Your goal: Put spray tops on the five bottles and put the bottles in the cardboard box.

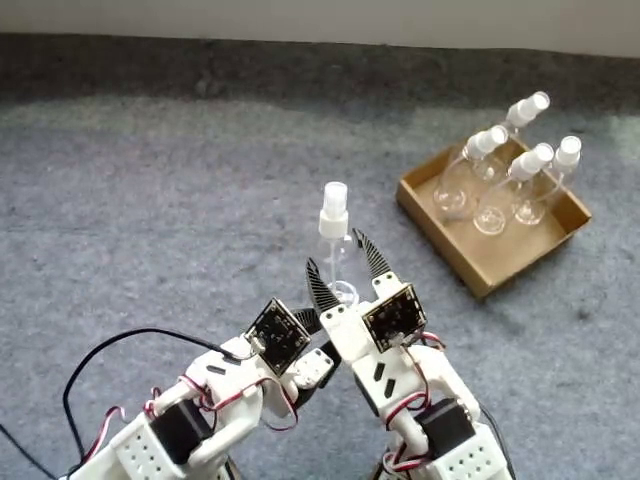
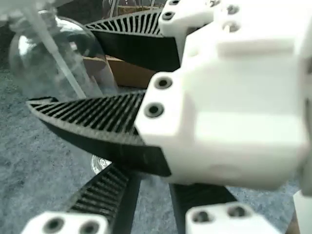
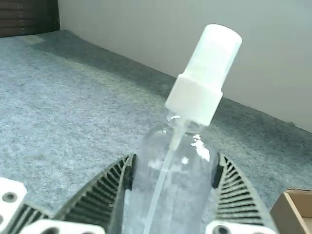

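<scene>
At the carpet's middle, the right gripper clasps the upright capped bottle; I cannot tell the left gripper's state.

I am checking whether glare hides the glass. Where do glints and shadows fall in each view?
High view: a darker band crosses the carpet at its far edge, and the four bottles in the cardboard box carry pale glints. Right wrist view: white glints sit on the clear spray bottle inside the right gripper. Left wrist view: soft reflections on that bottle's glass, no hard glare.
</scene>
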Action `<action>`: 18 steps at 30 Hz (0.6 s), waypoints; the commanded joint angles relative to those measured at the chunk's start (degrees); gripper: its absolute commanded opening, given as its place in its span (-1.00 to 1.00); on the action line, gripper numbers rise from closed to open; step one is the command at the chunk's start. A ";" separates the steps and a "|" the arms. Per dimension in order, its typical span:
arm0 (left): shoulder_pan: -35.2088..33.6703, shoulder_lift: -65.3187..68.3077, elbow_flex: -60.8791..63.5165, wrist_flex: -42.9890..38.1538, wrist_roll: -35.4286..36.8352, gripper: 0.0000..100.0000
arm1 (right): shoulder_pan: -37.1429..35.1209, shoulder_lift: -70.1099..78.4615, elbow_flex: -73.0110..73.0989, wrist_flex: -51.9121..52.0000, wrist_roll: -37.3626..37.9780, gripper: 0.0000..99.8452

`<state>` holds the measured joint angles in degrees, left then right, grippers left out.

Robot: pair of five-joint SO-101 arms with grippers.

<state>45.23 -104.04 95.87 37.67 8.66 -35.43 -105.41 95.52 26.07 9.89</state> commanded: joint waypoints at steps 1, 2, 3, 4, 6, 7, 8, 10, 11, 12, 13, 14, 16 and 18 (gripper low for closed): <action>-4.09 -0.31 1.19 -3.08 -0.44 -0.99 | -1.89 0.04 2.15 0.31 -0.18 -0.69; -4.88 -0.31 1.19 -2.99 -0.44 -0.99 | -1.89 0.04 2.15 0.31 0.00 -0.69; -5.58 -0.31 1.19 -2.99 -0.44 -0.99 | -1.80 0.04 2.15 0.31 0.00 -0.69; -6.11 -0.31 1.19 -2.99 -0.44 -0.99 | -1.80 0.04 2.15 0.31 0.00 -0.69; -6.64 -0.31 1.19 -2.02 -0.44 -0.99 | -1.80 0.04 2.15 0.31 0.09 -0.69; -6.99 -0.40 1.19 -0.53 -0.44 -0.99 | -1.80 0.04 2.15 0.31 0.09 -0.69; -7.43 -0.40 0.92 1.23 -0.44 -0.99 | -1.71 0.04 2.15 0.31 0.09 -0.69; -9.27 -0.48 -1.01 5.98 -0.62 -0.99 | -0.31 0.04 2.15 0.31 0.09 -0.69; -10.86 -0.48 -3.38 8.88 -0.62 -0.99 | 0.92 0.04 2.15 0.31 0.09 -0.69; -12.53 -0.48 -6.20 11.96 -0.62 -0.99 | 2.33 0.04 2.15 0.31 0.09 -0.69; -14.11 -0.48 -9.54 15.12 -0.62 -0.99 | 3.91 0.04 2.15 0.22 0.09 -0.69; -15.60 -0.48 -13.05 18.02 -0.62 -0.99 | 5.32 0.04 2.24 0.22 0.00 -0.69; -18.24 -0.48 -18.86 24.18 -0.62 -0.99 | 7.43 0.04 2.24 0.13 -0.09 -0.69; -21.58 -0.48 -22.37 29.01 -0.62 -0.99 | 8.31 0.04 2.24 0.13 -0.09 -0.69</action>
<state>29.41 -104.31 84.26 57.01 8.66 -29.45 -104.70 95.52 26.33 9.98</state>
